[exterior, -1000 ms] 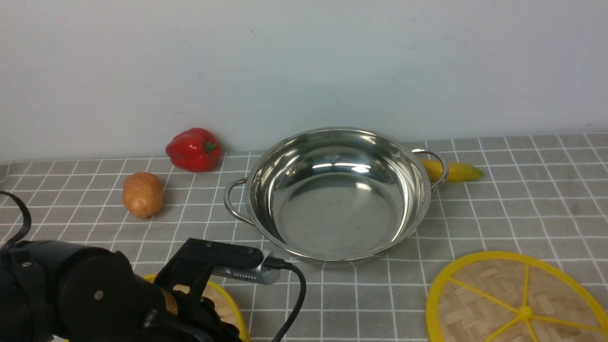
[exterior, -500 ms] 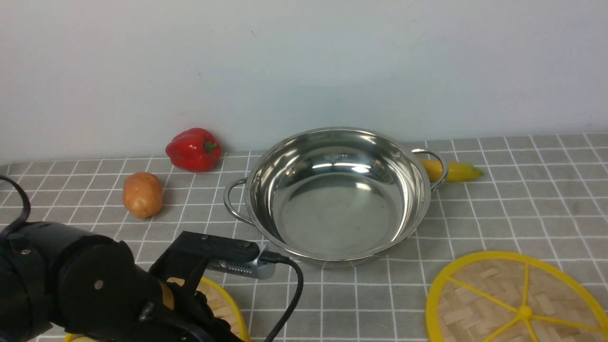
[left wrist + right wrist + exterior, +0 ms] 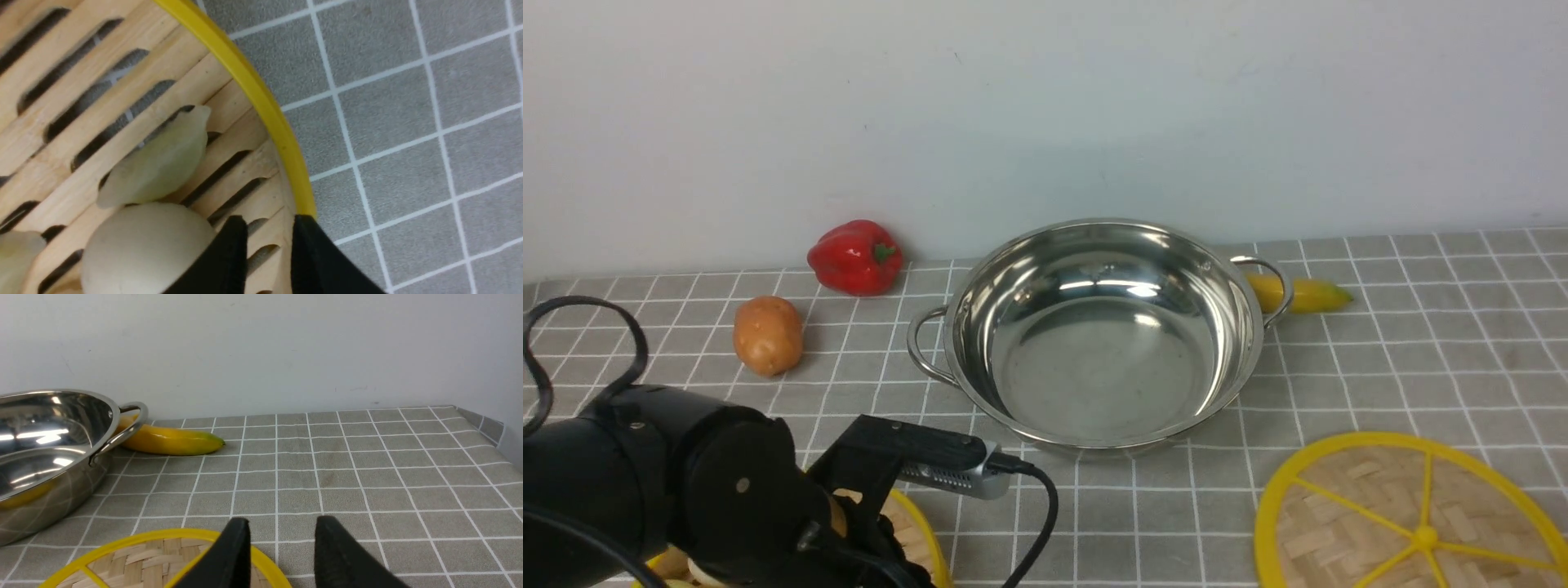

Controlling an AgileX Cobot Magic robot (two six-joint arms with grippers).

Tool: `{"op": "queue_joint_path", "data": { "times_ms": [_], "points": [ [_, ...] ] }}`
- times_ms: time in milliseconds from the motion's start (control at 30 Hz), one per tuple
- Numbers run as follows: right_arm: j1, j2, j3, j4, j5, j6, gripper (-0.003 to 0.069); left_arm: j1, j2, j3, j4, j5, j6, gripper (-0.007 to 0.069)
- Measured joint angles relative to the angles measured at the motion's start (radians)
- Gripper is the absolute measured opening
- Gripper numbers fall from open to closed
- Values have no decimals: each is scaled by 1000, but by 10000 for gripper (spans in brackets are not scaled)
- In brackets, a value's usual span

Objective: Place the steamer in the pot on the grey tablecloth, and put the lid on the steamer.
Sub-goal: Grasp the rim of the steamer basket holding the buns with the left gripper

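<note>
Bamboo slats fill about the left half of the left wrist view. The steamer (image 3: 253,87) sits at the near left corner of the grey tablecloth (image 3: 1421,351), well apart from the pot. The left gripper (image 3: 269,222) straddles its wall, with one black finger (image 3: 233,257) inside the basket and the other outside, against the yellow rim. The fingers are only narrowly parted, and I cannot tell whether they actually pinch the wall. Inside lie a pale round bun-like piece (image 3: 147,245), just beside the inner finger, and a pale green dumpling shape (image 3: 159,159).

In the front view the left arm (image 3: 670,482) hides nearly all of the steamer. Only an arc of yellow rim shows, and the frame edge cuts off the rest. Farther back on the left are a potato (image 3: 767,335) and a red pepper (image 3: 855,256). The pot (image 3: 1094,367) stands in the middle of the cloth, its mirror-like inside showing. A banana (image 3: 1307,296) lies behind its right handle, partly hidden.

At the near right the lid (image 3: 1413,523) lies flat on the cloth, cut off by the frame. The right gripper (image 3: 282,520) hovers on the near side of the lid, fingers spread and grasping nothing.
</note>
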Motion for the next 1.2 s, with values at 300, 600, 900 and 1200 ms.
{"op": "queue_joint_path", "data": {
  "times_ms": [300, 600, 900, 1200],
  "points": [
    [0, 0, 0, 0, 0, 0, 245, 0, 1, 0, -54, -52, 36, 367],
    [0, 0, 0, 0, 0, 0, 245, 0, 1, 0, -116, -73, 45, 335],
    [0, 0, 0, 0, 0, 0, 245, 0, 1, 0, -117, -118, 60, 256],
    [0, 0, 0, 0, 0, 0, 245, 0, 3, 0, -117, -128, 49, 252]
  ]
}}
